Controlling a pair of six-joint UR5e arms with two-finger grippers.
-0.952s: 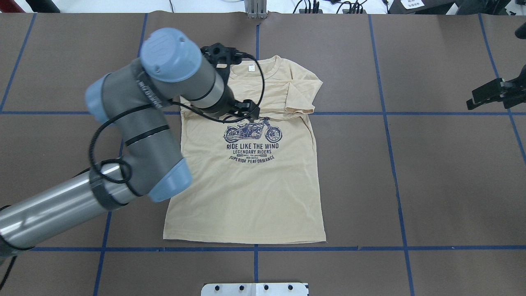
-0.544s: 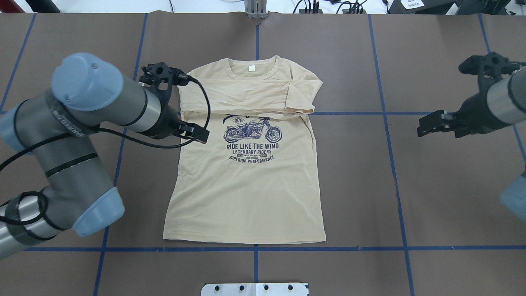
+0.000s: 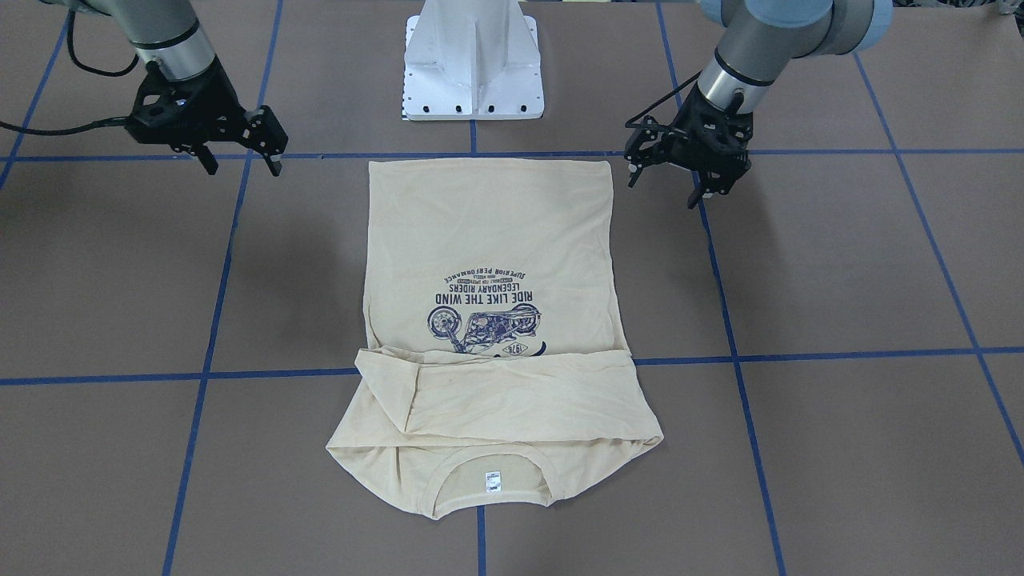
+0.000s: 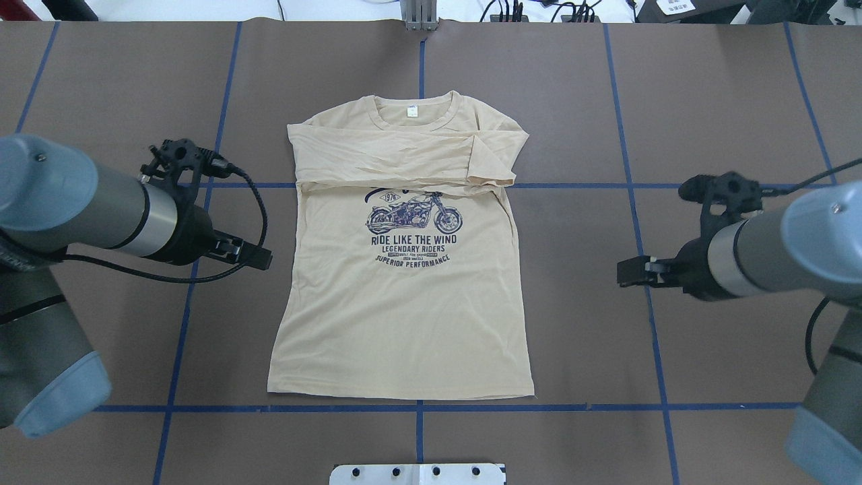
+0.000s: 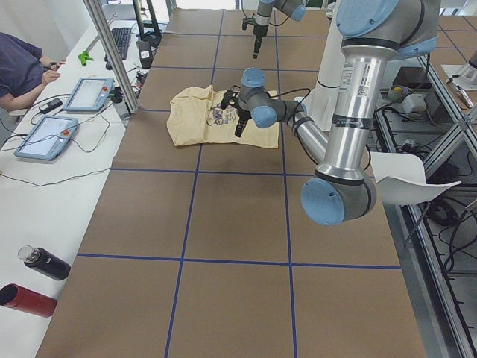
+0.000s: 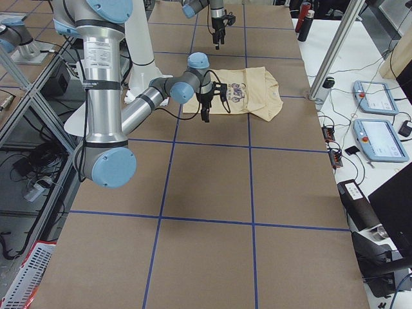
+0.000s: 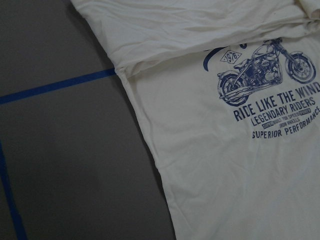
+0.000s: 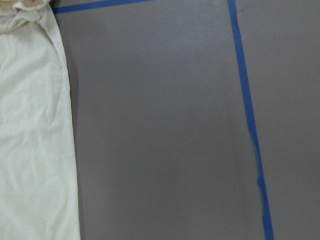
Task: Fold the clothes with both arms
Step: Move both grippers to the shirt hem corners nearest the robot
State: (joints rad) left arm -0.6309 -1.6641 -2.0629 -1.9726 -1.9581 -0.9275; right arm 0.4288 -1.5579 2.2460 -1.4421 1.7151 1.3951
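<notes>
so, cream t-shirt [image 4: 404, 316] flat, sleeves [image 4: 404, 158] folded; left end effector [image 3: 664, 189], right end effector [image 3: 244, 169] spread.

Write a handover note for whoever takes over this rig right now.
Left tool: open, empty, beside the shirt, not touching it.
Right tool: open, empty, off the opposite side, also clear of it.
Shirt: flat on the table, print up, collar away from the robot.
Done: both sleeves folded across just below the collar.
Left: the body is unfolded; probably side or hem folds next.
</notes>
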